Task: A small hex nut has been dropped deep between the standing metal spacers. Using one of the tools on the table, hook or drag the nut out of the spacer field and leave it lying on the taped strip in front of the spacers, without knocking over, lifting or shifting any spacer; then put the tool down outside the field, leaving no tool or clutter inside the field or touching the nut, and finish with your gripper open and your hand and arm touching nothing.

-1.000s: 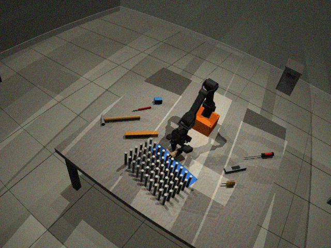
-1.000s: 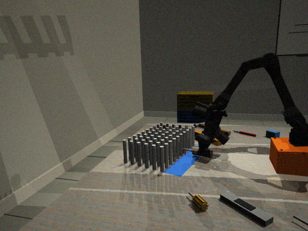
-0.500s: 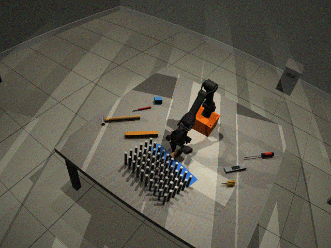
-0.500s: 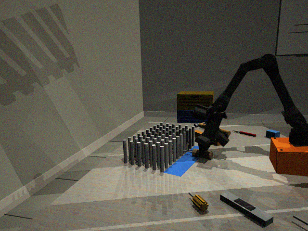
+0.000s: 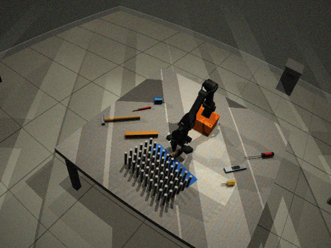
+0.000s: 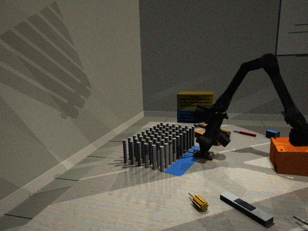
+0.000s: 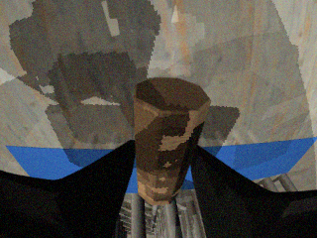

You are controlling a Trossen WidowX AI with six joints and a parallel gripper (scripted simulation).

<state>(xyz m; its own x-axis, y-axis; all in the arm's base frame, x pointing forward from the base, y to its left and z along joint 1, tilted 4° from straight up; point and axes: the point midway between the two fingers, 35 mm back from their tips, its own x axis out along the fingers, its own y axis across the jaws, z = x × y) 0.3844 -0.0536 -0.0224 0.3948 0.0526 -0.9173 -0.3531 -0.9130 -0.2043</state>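
Observation:
My gripper (image 5: 175, 154) (image 6: 204, 153) (image 7: 162, 149) is shut on the wooden handle (image 6: 210, 155) (image 7: 170, 124) of a tool, low over the table beside the taped strip. The handle's butt faces back toward the arm. The tool's thin shaft (image 6: 188, 151) points from the handle toward the spacers; its tip is hidden. The spacers (image 5: 125, 158) (image 6: 161, 159) (image 7: 139, 218) are thin grey rods standing upright in a dense block. The blue taped strip (image 5: 193, 179) (image 6: 177, 169) (image 7: 248, 169) lies along their arm-side edge. The nut cannot be made out in any view.
An orange bar (image 5: 141, 134) and a hammer (image 5: 122, 118) lie beyond the field. A red screwdriver (image 5: 145, 108) (image 6: 248, 134) and blue block (image 5: 158, 101) (image 6: 273, 133) lie farther off. Opposite lie a yellow screwdriver (image 5: 230, 183) (image 6: 199, 202), a grey bar (image 5: 229, 169) (image 6: 236, 200) and a red-black screwdriver (image 5: 267, 154).

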